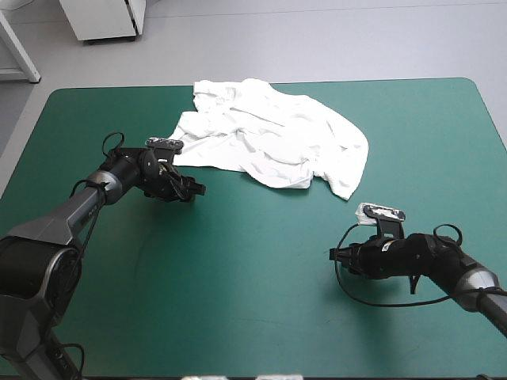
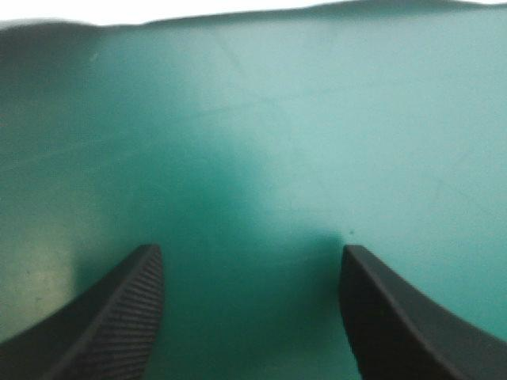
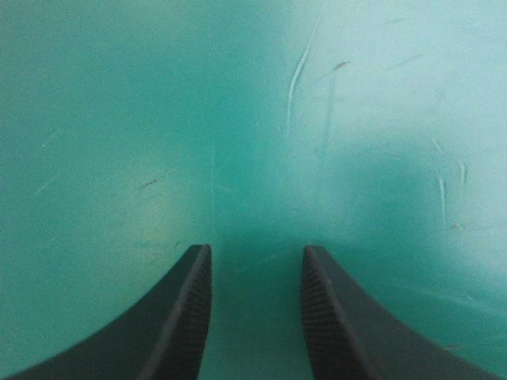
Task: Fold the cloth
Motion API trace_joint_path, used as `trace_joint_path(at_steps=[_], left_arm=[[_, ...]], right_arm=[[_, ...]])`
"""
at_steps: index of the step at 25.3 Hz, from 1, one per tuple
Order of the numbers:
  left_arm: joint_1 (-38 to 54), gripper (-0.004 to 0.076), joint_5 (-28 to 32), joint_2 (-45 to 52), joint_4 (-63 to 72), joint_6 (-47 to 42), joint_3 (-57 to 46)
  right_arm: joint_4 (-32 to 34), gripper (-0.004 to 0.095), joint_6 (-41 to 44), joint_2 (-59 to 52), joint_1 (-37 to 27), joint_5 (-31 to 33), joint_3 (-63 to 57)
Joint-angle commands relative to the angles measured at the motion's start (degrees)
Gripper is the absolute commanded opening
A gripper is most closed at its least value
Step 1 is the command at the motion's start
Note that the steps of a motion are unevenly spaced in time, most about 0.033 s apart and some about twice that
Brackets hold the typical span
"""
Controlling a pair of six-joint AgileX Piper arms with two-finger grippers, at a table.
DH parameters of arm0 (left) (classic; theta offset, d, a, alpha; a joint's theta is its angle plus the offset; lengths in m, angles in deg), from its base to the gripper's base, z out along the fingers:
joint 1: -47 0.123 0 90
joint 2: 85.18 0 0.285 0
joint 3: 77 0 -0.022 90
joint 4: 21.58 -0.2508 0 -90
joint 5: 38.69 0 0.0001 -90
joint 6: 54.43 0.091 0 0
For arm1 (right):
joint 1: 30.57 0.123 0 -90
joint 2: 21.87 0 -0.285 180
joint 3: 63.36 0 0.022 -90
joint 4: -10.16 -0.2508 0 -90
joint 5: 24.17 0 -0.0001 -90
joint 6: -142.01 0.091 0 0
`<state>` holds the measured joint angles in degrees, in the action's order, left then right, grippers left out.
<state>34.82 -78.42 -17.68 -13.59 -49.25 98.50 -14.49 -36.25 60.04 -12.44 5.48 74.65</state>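
Observation:
The white T-shirt (image 1: 273, 134) lies crumpled and partly spread on the far middle of the teal-green table (image 1: 238, 269). My left gripper (image 1: 194, 190) rests low over the cover just in front of the shirt's near left edge, not touching it. In the left wrist view its black fingers (image 2: 119, 317) stand wide apart over bare cover, and a thin white strip of the T-shirt (image 2: 238, 9) shows far ahead. My right gripper (image 1: 334, 255) sits near the front right, well short of the shirt. Its fingers (image 3: 178, 317) stand apart with only cover between them.
A white cabinet (image 1: 103, 17) stands on the floor beyond the table's far left corner. Bare cover stretches across the table's front and middle between the two arms.

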Motion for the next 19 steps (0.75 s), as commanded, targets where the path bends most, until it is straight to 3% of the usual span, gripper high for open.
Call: trace_joint_path(at_steps=[1, 7, 13, 17, 19], left_arm=[[0.0, 0.0473, -4.4, 1.6, 0.2, -1.2, 0.4], [0.1, 0.0473, -6.0, 4.8, -2.9, -1.6, 3.4], [0.3, 0.0473, -14.4, 6.3, -14.7, -7.5, 14.0], [4.2, 0.0473, -17.7, 6.3, -13.6, -8.1, 21.3], [7.2, 0.0473, -18.9, 5.9, -13.0, -8.1, 24.2]], right_arm=[[0.2, 0.0368, 0.0, -0.5, 0.0, 3.6, 0.4], [-0.1, 0.0368, 0.0, -0.5, 0.0, 5.1, 0.4], [-1.1, 0.0368, 0.0, -0.5, 0.0, 5.0, 0.4], [-2.5, 0.0368, 0.0, -0.5, 0.0, 5.4, 0.4], [-3.7, 0.0368, -0.5, -0.5, 0.0, 9.0, 1.8]])
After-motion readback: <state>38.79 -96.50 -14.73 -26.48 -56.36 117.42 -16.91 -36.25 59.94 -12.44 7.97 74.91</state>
